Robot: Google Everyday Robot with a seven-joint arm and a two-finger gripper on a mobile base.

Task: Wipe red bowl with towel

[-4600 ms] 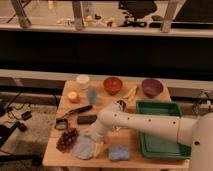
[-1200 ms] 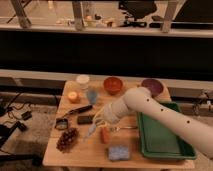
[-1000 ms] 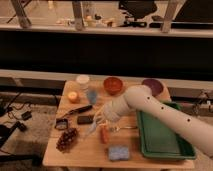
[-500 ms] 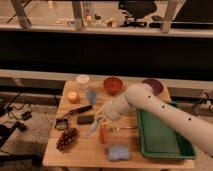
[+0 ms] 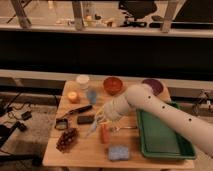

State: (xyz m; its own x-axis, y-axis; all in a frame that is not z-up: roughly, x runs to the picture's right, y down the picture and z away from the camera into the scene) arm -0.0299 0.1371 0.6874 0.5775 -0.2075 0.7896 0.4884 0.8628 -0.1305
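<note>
Hand [image 5: 104, 119] closed over mid-table [image 5: 85, 150], gripping towel [image 5: 95, 127] hanging limp beneath. Red bowl [image 5: 113, 85] behind, apart, contents indiscernible. Purple bowl [image 5: 152, 85] farther right. Green tray [image 5: 162, 137] to the right. Blue pad [image 5: 119, 153] just in front.

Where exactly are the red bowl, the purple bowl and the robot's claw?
red bowl [image 5: 113, 84]: camera view, on its glossy inside.
purple bowl [image 5: 155, 85]: camera view, on the part showing behind the arm.
claw [image 5: 100, 121]: camera view, at the fingertips, above the table's middle.
</note>
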